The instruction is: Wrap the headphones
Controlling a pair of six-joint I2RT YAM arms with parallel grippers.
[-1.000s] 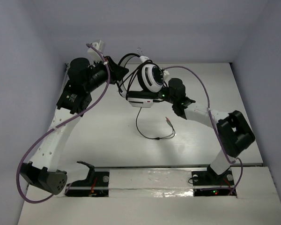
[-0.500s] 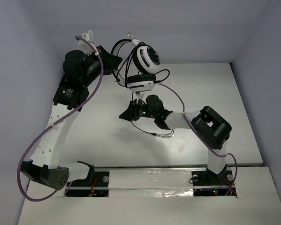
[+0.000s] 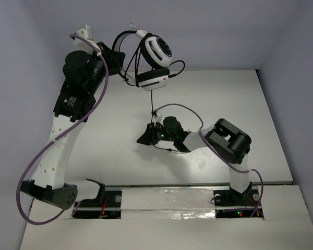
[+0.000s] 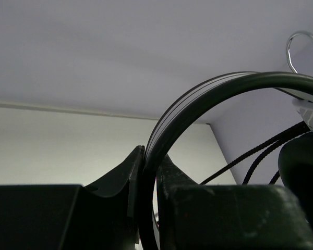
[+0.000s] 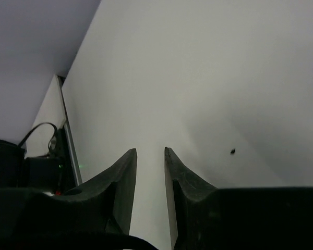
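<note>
My left gripper (image 3: 121, 58) is raised high at the back left and is shut on the black inner band of the headphones (image 3: 155, 52). The headset hangs tilted beside it, with one round black-ringed earcup up and the white earcup (image 3: 152, 79) below. In the left wrist view the headband (image 4: 208, 99) runs up out of my left gripper (image 4: 148, 161). The thin black cable (image 3: 153, 101) drops from the headset to the table by my right wrist. My right gripper (image 3: 145, 137) is low over the table's middle and points left. In the right wrist view my right gripper (image 5: 150, 151) stands slightly apart with only bare table between its fingers.
Thick purple robot cables (image 3: 83, 117) loop along both arms. The white table (image 3: 250, 114) is walled at the back and both sides. The arm bases sit on a rail (image 3: 167, 200) at the near edge. A small dark speck (image 5: 232, 151) marks the table.
My left arm has lifted the headphones up and to the left. My right arm has swung away from the earcup, down and left to the table's middle, and the cable now hangs straighter.
</note>
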